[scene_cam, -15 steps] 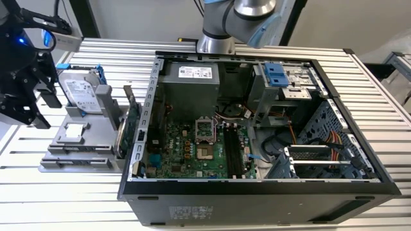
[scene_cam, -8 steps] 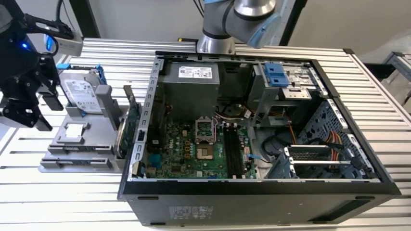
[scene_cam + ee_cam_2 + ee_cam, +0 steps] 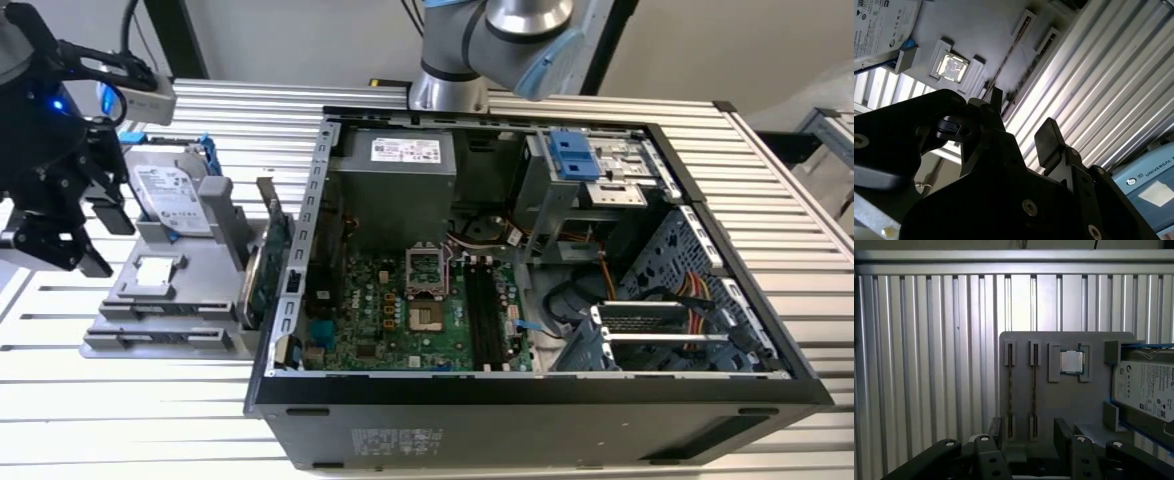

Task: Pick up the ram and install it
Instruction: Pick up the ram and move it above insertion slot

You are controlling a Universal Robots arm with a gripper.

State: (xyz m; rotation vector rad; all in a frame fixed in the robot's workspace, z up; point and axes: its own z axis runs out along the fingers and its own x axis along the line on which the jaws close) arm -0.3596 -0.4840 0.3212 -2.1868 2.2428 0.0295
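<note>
Black two-finger gripper [image 3: 96, 240] at the exterior view's left, partly cut off by the frame edge, raised over a grey moulded parts tray [image 3: 200, 345]. Jaws spread wide, nothing between the pads; same in both wrist views [image 3: 1029, 440] [image 3: 1021, 122]. No contact with the tray visible.

Ram [image 3: 1010, 390]: two thin, long, dark sticks seen edge-on, one in each of two parallel tray slots, side by side. Colour hard to judge from this angle. In the first wrist view, lower slot ends in plain view between the two fingers. In the second wrist view, ram [image 3: 1009, 57] reduced to a dark line just past one fingertip [image 3: 996, 97]. Not lifted, not gripped.

Also on the tray: small square silver processor chip [image 3: 1072, 361] in its pocket beside the ram slots, and a silver hard drive in a blue frame [image 3: 1146, 390], cut off at the picture edge.

Large green expansion card [image 3: 274, 260] upright between the tray and an open black computer case [image 3: 534, 390]. Inside the case, a green motherboard [image 3: 387, 315] with long black memory slots [image 3: 483, 320]; occupancy not discernible. All on a ribbed aluminium table [image 3: 134, 420].
</note>
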